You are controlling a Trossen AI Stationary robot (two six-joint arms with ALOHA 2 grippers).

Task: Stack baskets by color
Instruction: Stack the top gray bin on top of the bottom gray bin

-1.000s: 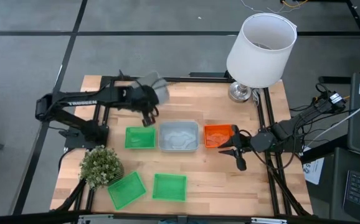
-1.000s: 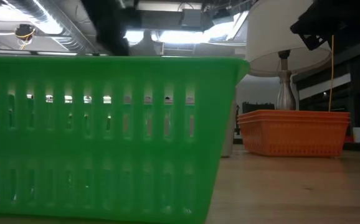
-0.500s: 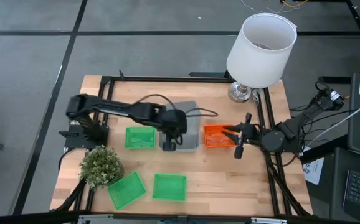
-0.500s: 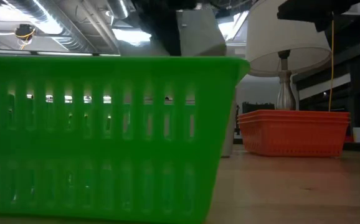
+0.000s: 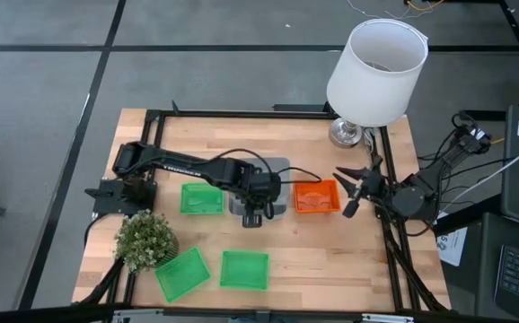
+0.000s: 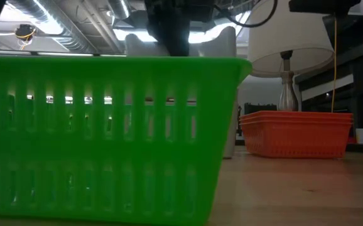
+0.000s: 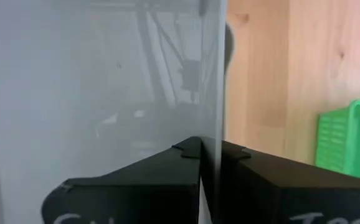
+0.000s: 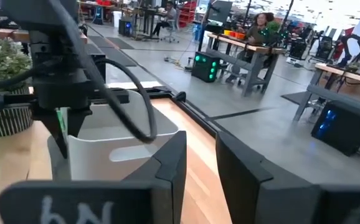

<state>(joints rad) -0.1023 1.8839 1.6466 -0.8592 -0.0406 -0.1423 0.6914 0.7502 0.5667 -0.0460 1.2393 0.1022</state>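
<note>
A pale grey-blue basket [image 7: 105, 93] hangs from my left gripper [image 5: 252, 215], which is shut on it over the middle of the table. More grey-blue plastic [image 5: 280, 170] shows under the arm there. Whether the held basket touches it, I cannot tell. Nested orange baskets [image 5: 316, 197] rest on their bottoms just right of it. One green basket [image 5: 202, 199] sits to its left, and two more [image 5: 181, 274] [image 5: 244, 269] sit near the front edge. My right gripper [image 5: 349, 190] stands open and raised at the table's right edge, holding nothing. My left gripper pinches the top edge of one basket wall [image 7: 212, 124] between its two fingers, one on each face. The fingers [image 8: 60, 127] come steeply from above, at the basket's near side. The basket [image 8: 118, 155] hangs below them, open side up. The green basket hides its bottom in the low view.
A big white lamp [image 5: 376, 63] stands at the far right corner. A small bushy plant [image 5: 145, 238] stands at the near left. A green basket [image 6: 106, 138] fills the low view's front. Bare wood lies near the right front corner [image 5: 349, 260].
My left gripper has carried the grey-blue basket from the far left toward the table's middle and a little down, tipping more steeply, and now stands over the grey-blue baskets there. My right gripper has drawn back from the orange baskets toward the right edge, rising and turning, still open.
</note>
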